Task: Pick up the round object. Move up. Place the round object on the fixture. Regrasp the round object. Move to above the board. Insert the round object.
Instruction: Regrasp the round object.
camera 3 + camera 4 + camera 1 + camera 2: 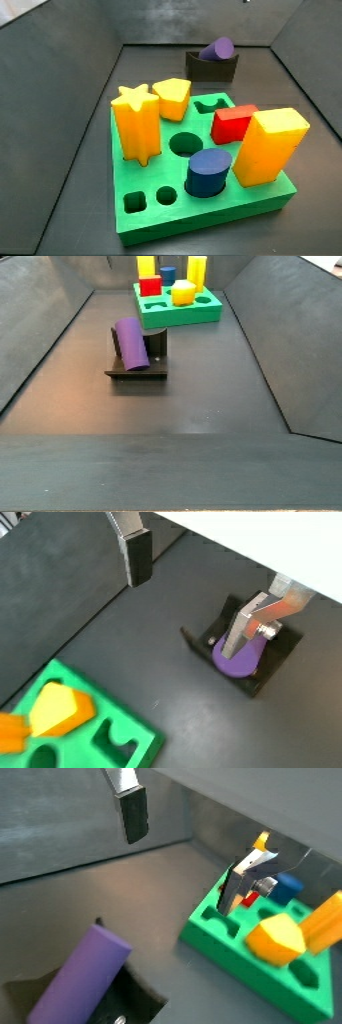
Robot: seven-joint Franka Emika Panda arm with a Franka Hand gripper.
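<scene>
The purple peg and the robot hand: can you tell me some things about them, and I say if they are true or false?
1. The purple peg lies tilted on the dark fixture. True.
2. The hand is squeezing the purple peg. False: nothing is between its fingers, and it is up away from the peg.
3. The peg is already in the green board. False: it rests on the fixture, apart from the board.
4. A round hole in the board is free. True.
5. The blue cylinder stands on the fixture. False: it stands in the board.
</scene>
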